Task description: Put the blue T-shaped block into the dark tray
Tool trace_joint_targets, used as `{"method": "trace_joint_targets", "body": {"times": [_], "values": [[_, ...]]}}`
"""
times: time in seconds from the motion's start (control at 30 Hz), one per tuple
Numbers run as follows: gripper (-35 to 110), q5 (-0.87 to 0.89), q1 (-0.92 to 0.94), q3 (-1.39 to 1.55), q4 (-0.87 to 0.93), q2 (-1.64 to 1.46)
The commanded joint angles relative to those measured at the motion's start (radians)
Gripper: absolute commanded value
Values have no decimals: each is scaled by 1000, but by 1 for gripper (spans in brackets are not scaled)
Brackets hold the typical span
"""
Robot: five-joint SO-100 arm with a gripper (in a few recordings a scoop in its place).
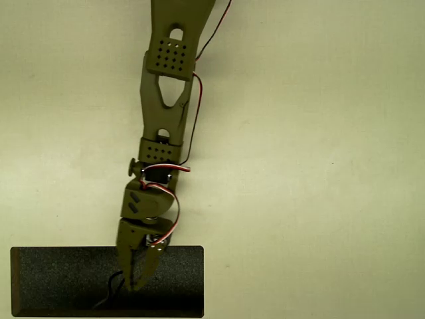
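Observation:
The dark tray (66,282) lies at the bottom left of the overhead view, long and black with a speckled floor and a thin rim. My olive-green arm reaches down from the top edge, and its gripper (135,284) hangs over the tray's middle, pointing toward the near rim. The two fingers (149,266) narrow to a single point, so the gripper looks shut. Nothing blue shows between or beside them. The blue T-shaped block is hidden or out of view.
A thin black wire-like mark (109,292) curls on the tray floor just left of the fingertips. Red and white cables (166,199) loop along the arm. The pale table (312,166) stretches bare to the right and left of the arm.

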State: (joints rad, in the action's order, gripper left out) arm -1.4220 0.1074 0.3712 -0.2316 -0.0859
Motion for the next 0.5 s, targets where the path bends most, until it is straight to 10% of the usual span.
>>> {"method": "trace_joint_targets", "body": {"times": [0.0, 0.47], "values": [[0, -9, -46, -34, -69, -3], [0, -67, -141, -147, -198, 201]]}}
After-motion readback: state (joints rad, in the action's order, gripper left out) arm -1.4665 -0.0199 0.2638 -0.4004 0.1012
